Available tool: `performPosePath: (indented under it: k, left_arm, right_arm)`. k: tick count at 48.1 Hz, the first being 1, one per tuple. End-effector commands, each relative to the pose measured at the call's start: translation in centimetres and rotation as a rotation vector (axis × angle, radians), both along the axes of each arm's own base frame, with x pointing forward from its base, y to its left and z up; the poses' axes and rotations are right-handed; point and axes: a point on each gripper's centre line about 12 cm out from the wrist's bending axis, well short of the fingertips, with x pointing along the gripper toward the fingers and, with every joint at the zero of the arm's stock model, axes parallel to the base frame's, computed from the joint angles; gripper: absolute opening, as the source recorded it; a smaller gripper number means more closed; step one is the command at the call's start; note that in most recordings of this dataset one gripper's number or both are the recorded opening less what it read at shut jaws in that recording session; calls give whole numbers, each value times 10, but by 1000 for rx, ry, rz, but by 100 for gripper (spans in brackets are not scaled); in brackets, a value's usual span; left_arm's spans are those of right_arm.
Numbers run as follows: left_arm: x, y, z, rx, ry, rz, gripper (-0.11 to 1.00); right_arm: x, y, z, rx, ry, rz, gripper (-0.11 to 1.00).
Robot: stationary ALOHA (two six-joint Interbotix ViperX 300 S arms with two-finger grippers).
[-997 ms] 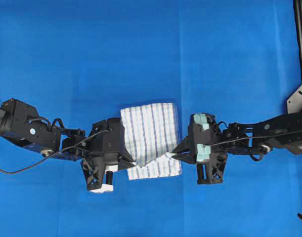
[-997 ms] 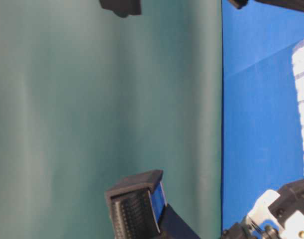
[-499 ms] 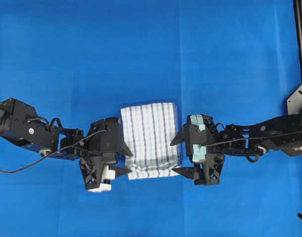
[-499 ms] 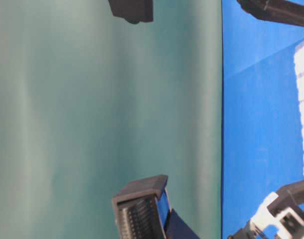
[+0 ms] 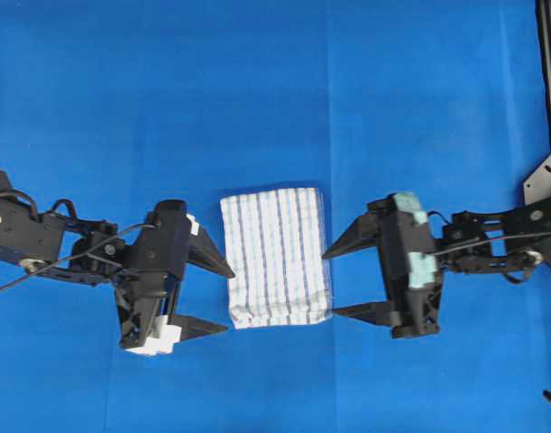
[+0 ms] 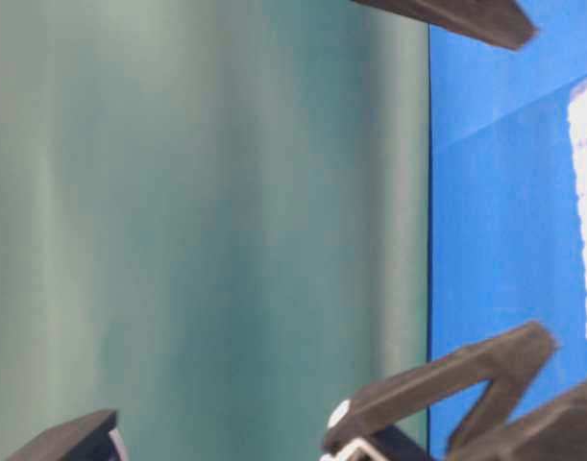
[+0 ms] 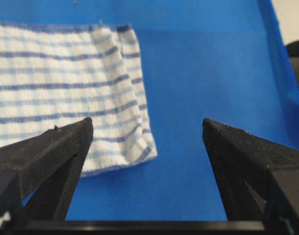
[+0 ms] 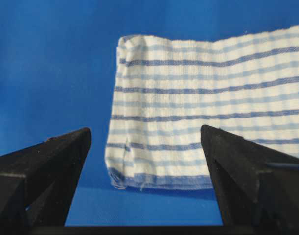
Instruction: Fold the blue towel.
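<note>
The blue towel point(image 5: 275, 256), white with thin blue stripes, lies folded into a compact rectangle on the blue table covering point(image 5: 275, 90). It shows in the left wrist view point(image 7: 66, 88), the right wrist view point(image 8: 208, 107) and at the edge of the table-level view point(image 6: 586, 206). My left gripper point(image 5: 223, 299) stands open just left of the towel, apart from it, nothing between its fingers point(image 7: 46, 152). My right gripper point(image 5: 333, 283) stands open just right of the towel, also apart and empty, its fingers point(image 8: 247, 161) spread wide.
A black metal frame point(image 5: 550, 90) runs along the right edge of the table. A teal curtain point(image 6: 207, 221) fills most of the table-level view. Plain blue covering surrounds the towel on all sides.
Both grippers let go of the towel's lifted corners and opened wide. The towel dropped flat into a neat rectangle. Both arms drew back outward from it.
</note>
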Motion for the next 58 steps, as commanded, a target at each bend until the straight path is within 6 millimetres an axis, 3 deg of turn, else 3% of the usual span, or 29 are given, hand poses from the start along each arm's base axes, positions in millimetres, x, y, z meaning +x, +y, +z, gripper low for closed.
performPosePath:
  k: [1,17,36,44,58]
  left_arm:
    - [-1,6,16,-7,-44,13,88]
    - [-25,19,33,-13,-114,31,87]
    - [-72,38,51,74,-302,25,87]
    - [-98,47,54,68,-351,38,87]
    - [-152,62,62,141,-488,7,87]
  right_arm:
    - [-4,-6,15,-9,-55,0,82]
    - [-39,-23,44,-35,-186,5,82]
    - [-91,-36,75,-55,-327,58,82]
    - [-115,-52,73,-82,-361,31,82]
    - [-144,-86,45,-133,-325,-118,82]
